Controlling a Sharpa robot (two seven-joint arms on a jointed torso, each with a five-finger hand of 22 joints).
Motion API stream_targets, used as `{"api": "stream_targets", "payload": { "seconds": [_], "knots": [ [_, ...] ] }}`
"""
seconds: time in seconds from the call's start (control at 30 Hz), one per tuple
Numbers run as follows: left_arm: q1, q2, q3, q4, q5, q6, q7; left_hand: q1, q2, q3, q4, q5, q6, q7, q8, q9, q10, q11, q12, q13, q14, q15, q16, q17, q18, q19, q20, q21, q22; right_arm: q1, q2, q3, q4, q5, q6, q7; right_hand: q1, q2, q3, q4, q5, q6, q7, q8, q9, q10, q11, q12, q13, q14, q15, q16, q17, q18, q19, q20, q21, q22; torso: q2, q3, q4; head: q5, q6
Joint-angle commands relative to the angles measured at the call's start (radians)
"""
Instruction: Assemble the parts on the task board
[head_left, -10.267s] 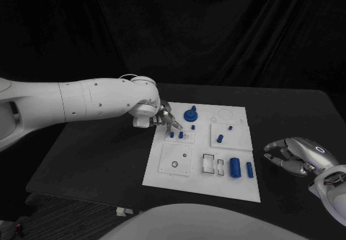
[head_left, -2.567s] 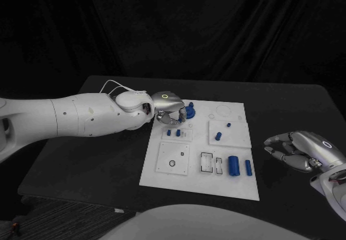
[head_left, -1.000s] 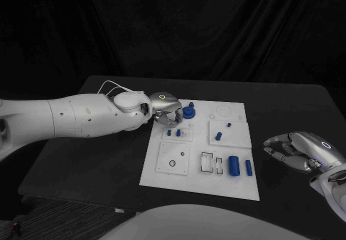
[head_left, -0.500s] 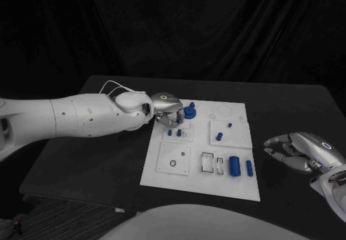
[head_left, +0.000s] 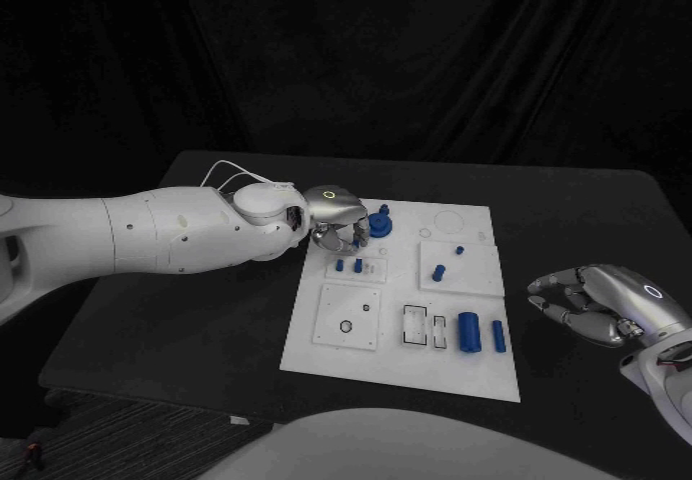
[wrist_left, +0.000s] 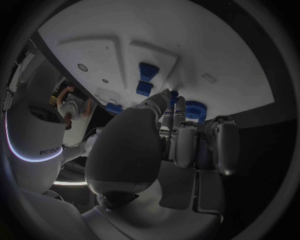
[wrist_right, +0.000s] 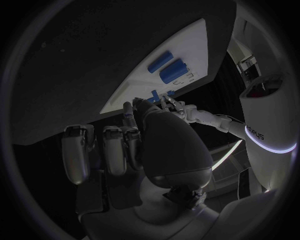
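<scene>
Right now the left hand (head_left: 338, 222) hovers over the far-left corner of the task board (head_left: 351, 345), fingers bunched beside the blue round part (head_left: 381, 224); whether it pinches anything I cannot tell. It probably should lower straight and squarely. The right hand (head_left: 594, 303), fingers curled and holding nothing, waits off the board.

Black table (head_left: 188, 300), matte, w/ black curtain (head_left: 433, 80) hanging behind it; patch of floor (head_left: 130, 440) below near edge.
</scene>
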Motion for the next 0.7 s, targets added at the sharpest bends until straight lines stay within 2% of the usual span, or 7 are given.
{"api": "stream_targets", "payload": {
  "seconds": [0.03, 0.17, 0.33, 0.7],
  "knots": [
    [-0.007, 0.005, -0.002, -0.004, 0.003, 0.024, -0.004, -0.009, -0.006, 0.003, 0.006, -0.008, -0.022, -0.006, -0.014, -0.005, -0.013, -0.002, -0.016, -0.006, -0.011, -0.002, -0.008, -0.006, 0.014, -0.006, -0.002, -0.008, 0.195, -0.002, -0.001, 0.000, 0.002, -0.003, 0.003, -0.014, -0.004, -0.004, 0.006, -0.001, -0.001, 0.007, 0.001, 0.002, 0.000, 0.104, 0.000, 0.003, 0.263, 0.106, -0.008, 0.003, 0.263, 0.007, 0.066, -0.008, -0.003, 0.244, 0.001, -0.0005, -0.0001, -0.003, 0.000],
    [-0.008, 0.007, -0.002, -0.008, 0.003, 0.023, -0.006, -0.016, -0.011, 0.004, 0.012, -0.023, -0.045, -0.015, -0.025, -0.010, -0.033, 0.000, -0.032, -0.012, -0.015, -0.002, -0.013, -0.015, 0.015, -0.009, -0.003, -0.014, 0.194, -0.003, -0.002, 0.000, 0.002, -0.003, 0.003, -0.015, -0.004, -0.004, 0.006, -0.001, -0.001, 0.007, 0.001, 0.002, 0.000, 0.104, 0.000, 0.003, 0.263, 0.106, -0.008, 0.003, 0.263, 0.007, 0.066, -0.008, -0.003, 0.244, 0.000, -0.0003, -0.0005, -0.003, 0.000],
    [-0.009, 0.007, -0.002, -0.011, 0.003, 0.016, -0.006, -0.020, -0.019, 0.008, 0.019, -0.033, -0.101, -0.042, -0.031, -0.021, -0.065, 0.009, -0.052, -0.017, -0.018, 0.004, -0.017, -0.022, 0.015, -0.011, 0.000, -0.019, 0.193, -0.003, -0.001, 0.000, 0.001, -0.003, 0.003, -0.015, -0.004, -0.004, 0.006, -0.001, -0.001, 0.007, 0.001, 0.002, 0.000, 0.104, 0.000, 0.003, 0.263, 0.106, -0.008, 0.003, 0.263, 0.007, 0.066, -0.008, -0.003, 0.244, 0.001, -0.0002, 0.0001, -0.004, 0.000],
    [-0.010, 0.001, -0.002, -0.015, 0.003, -0.009, -0.004, -0.031, -0.039, -0.001, 0.028, -0.046, -0.144, -0.059, -0.028, -0.031, -0.150, 0.018, -0.060, -0.021, -0.034, 0.011, -0.029, -0.042, 0.022, -0.034, 0.006, -0.059, 0.182, -0.003, -0.001, 0.000, 0.000, -0.003, 0.002, -0.014, -0.004, -0.005, 0.006, -0.001, -0.001, 0.007, 0.002, 0.001, 0.000, 0.104, 0.000, 0.003, 0.263, 0.106, -0.008, 0.003, 0.263, 0.007, 0.066, -0.008, -0.002, 0.244, 0.000, -0.0005, 0.0013, 0.008, 0.000]
  ]
}}
